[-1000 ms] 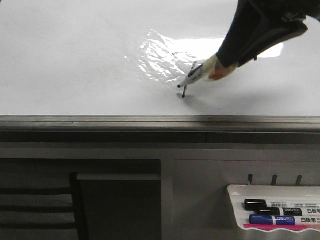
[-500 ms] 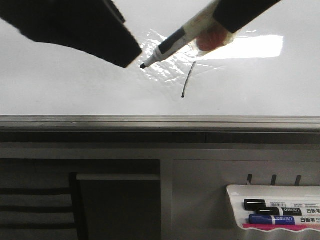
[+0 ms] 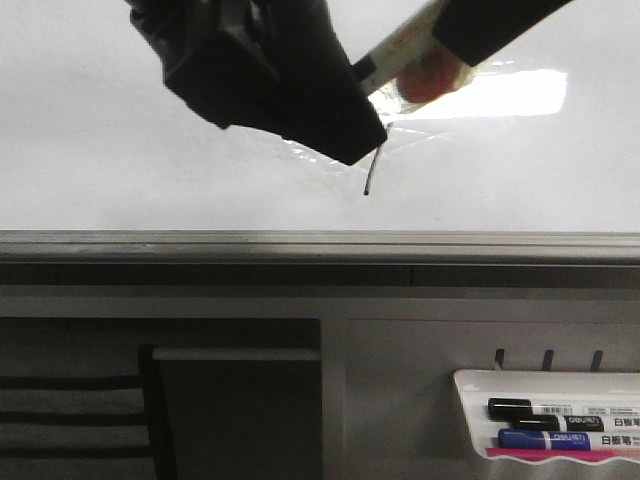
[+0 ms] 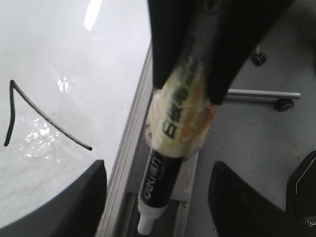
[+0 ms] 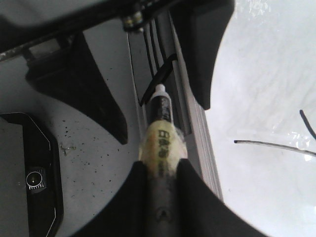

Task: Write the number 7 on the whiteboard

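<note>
number 7 (image 4: 39, 116) drawn on whiteboard (image 3: 120, 150) | right hand (image 5: 160, 170) clamps marker (image 4: 170, 163) clear of board | left hand (image 4: 155, 197) apart, 9 o'clock of marker, likely to cap it

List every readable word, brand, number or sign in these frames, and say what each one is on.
"7", hand-drawn on the whiteboard: the number 7.
"deli", on the dark barrel of the marker that the right gripper holds.
"白板笔", on the tape-wrapped part of that marker's barrel.
"白板笔", on the black tray marker and the blue tray marker; their smaller print is too small to read.
</note>
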`<action>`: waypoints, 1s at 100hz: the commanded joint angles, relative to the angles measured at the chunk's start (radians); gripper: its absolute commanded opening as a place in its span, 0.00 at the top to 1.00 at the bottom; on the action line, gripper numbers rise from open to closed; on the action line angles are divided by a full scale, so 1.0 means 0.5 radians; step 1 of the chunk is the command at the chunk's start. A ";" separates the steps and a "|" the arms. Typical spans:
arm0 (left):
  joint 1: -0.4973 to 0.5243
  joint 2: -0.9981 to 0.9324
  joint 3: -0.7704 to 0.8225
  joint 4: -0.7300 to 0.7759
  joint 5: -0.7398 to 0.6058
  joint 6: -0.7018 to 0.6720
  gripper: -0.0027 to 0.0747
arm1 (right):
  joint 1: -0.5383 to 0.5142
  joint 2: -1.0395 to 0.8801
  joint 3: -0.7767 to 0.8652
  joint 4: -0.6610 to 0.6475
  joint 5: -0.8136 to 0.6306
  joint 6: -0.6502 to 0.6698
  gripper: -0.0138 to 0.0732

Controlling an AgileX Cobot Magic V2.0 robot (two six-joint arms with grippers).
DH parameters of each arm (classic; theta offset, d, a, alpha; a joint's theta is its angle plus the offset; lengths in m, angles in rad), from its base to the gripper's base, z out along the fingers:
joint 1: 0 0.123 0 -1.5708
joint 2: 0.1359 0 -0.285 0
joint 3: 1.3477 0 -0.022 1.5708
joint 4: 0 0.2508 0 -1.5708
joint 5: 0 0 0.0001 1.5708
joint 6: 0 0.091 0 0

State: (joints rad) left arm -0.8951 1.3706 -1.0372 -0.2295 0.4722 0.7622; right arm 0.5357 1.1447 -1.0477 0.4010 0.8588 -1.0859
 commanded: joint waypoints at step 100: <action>-0.057 -0.038 -0.075 -0.083 -0.173 0.032 0.99 | -0.005 -0.058 -0.071 0.022 -0.017 0.074 0.45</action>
State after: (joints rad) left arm -0.9177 1.3791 -1.0372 -0.2436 0.4471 0.8034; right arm 0.5357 1.1439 -1.0501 0.3990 0.8871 -1.0756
